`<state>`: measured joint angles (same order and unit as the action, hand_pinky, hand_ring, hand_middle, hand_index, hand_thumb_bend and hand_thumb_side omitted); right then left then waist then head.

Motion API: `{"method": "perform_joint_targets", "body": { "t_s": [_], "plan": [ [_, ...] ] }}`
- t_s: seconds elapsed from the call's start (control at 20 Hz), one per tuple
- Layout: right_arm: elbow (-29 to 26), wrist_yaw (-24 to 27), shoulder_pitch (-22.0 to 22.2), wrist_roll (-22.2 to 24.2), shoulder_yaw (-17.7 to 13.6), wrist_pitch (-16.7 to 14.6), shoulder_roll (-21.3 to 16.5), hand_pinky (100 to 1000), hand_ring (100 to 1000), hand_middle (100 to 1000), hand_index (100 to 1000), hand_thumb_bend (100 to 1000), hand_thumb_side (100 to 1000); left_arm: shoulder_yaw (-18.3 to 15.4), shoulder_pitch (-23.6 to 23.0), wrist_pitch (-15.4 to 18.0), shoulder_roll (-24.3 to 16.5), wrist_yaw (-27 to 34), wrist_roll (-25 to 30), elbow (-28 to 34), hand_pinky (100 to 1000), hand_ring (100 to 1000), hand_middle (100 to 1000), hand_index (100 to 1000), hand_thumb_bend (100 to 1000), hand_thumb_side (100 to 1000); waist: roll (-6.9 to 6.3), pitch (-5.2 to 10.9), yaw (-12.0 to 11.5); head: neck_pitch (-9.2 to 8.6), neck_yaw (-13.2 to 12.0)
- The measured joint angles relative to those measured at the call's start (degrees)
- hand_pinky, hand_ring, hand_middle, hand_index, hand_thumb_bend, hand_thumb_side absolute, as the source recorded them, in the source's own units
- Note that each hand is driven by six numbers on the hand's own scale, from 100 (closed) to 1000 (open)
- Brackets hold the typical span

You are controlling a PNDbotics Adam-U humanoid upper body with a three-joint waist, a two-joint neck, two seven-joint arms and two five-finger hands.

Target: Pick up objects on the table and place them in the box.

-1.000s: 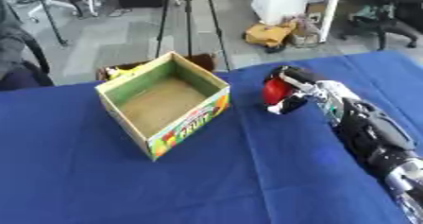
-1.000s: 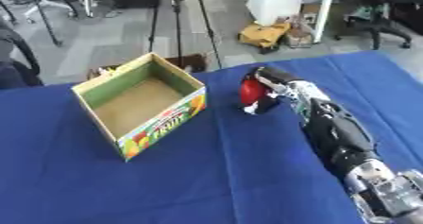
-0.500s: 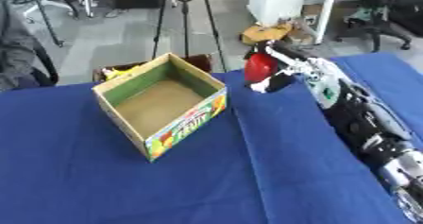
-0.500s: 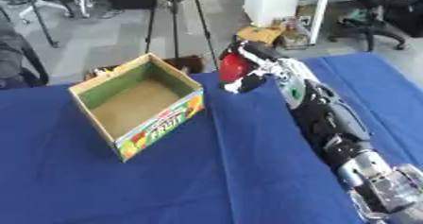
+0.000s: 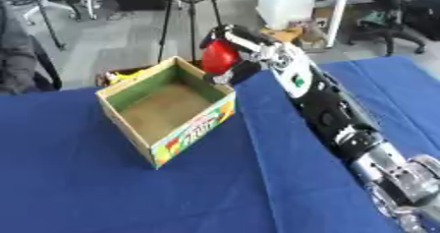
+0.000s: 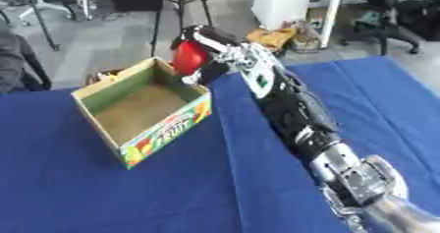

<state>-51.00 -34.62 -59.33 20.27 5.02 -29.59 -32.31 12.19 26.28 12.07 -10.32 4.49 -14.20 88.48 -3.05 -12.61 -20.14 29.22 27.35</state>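
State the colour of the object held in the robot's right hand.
Red object, gripped by the right hand; clearest in the left eye view.

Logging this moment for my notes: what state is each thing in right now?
Box: open on top, nothing visible inside, upright on the table.
Red object: held in the air at the box's far right corner.
Right hand: fingers curled round the red object.
Left hand: not in view.

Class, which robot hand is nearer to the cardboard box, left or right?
Right. The right robot hand, curled round a red object, is at the far right corner of the cardboard box. The left robot hand is not in view.
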Motion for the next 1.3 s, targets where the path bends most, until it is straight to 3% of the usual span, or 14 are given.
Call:
{"method": "perform_joint_targets", "body": {
  "t_s": [0.2, 0.25, 0.35, 0.5, 0.6, 0.65, 0.75, 0.9, 1.0, 1.1, 1.3],
  "plan": [
    [2.08, -2.28, -0.21, 1.23, 0.34, -1.1, 2.16, 228, 350, 772, 793, 150, 100, 0.32, 0.01, 0.08, 0.64, 0.0, 0.43, 0.13, 556, 557, 585, 755, 615, 973, -0.03, 0.0, -0.75, -0.02, 0.6],
    [2.59, -2.79, -0.21, 1.37, 0.34, -1.33, 2.33, 244, 392, 804, 805, 181, 100, 0.4, 0.07, 0.05, 0.81, 0.0, 0.53, 0.16, 556, 558, 582, 756, 616, 974, -0.04, 0.0, -1.05, -0.08, 0.81],
    [4.19, -4.39, -0.21, 1.81, 0.33, -1.66, 2.75, 242, 394, 805, 805, 183, 100, 0.84, 0.54, 0.08, 1.32, 0.0, 0.92, 0.34, 556, 558, 581, 756, 617, 974, -0.18, -0.05, -3.45, -0.43, 1.77],
    [6.49, -7.26, -0.21, 1.53, 0.2, -2.03, 3.87, 247, 408, 807, 806, 229, 100, 1.36, 0.9, 0.01, 1.76, 0.0, 1.54, 0.63, 555, 557, 580, 755, 617, 974, 0.1, -0.19, -4.61, -1.2, 3.02],
    [7.5, -9.18, -0.21, 0.27, -0.11, -2.14, 3.94, 370, 494, 824, 816, 311, 203, 1.4, 0.97, -0.03, 1.83, 0.0, 1.68, 0.66, 555, 557, 579, 755, 616, 974, 0.03, -0.33, -4.87, -1.63, 3.55],
    [7.79, -10.17, -0.21, -0.52, -0.12, -2.23, 3.98, 540, 619, 839, 831, 384, 283, 1.41, 0.98, -0.03, 1.83, 0.0, 1.72, 0.68, 555, 557, 579, 755, 616, 974, 0.03, -0.42, -4.88, -1.68, 3.72],
    [8.05, -12.4, -0.21, -2.28, -0.08, -2.56, 4.23, 766, 799, 879, 856, 467, 380, 1.44, 0.99, -0.02, 1.87, 0.0, 1.77, 0.69, 554, 557, 579, 755, 616, 974, 0.1, -0.48, -4.88, -1.91, 4.0],
    [8.17, -16.38, -0.23, -4.85, 0.1, -3.47, 4.49, 933, 910, 919, 884, 499, 502, 1.71, 1.03, -0.02, 2.11, 0.0, 1.85, 0.74, 554, 557, 579, 755, 617, 974, 0.2, -0.53, -4.82, -2.17, 4.1],
    [8.17, -18.63, -0.37, -6.28, 0.32, -4.22, 4.78, 999, 956, 942, 901, 545, 619, 1.72, 1.03, -0.03, 2.23, 0.0, 1.87, 0.81, 553, 557, 579, 755, 618, 974, 0.23, -0.54, -4.75, -2.35, 4.14],
    [8.17, -20.65, -0.53, -7.53, 0.46, -4.97, 4.86, 1000, 980, 952, 914, 602, 705, 1.72, 1.03, -0.03, 2.23, 0.0, 1.88, 0.87, 553, 557, 579, 755, 618, 974, 0.29, -0.56, -4.6, -2.46, 4.22],
    [8.15, -23.53, -0.69, -9.55, 0.69, -5.85, 4.97, 1000, 974, 945, 916, 639, 733, 1.72, 1.03, -0.02, 2.24, 0.0, 1.87, 0.95, 552, 558, 579, 754, 620, 974, 0.39, -0.57, -4.17, -2.65, 4.59]
  ]
}}
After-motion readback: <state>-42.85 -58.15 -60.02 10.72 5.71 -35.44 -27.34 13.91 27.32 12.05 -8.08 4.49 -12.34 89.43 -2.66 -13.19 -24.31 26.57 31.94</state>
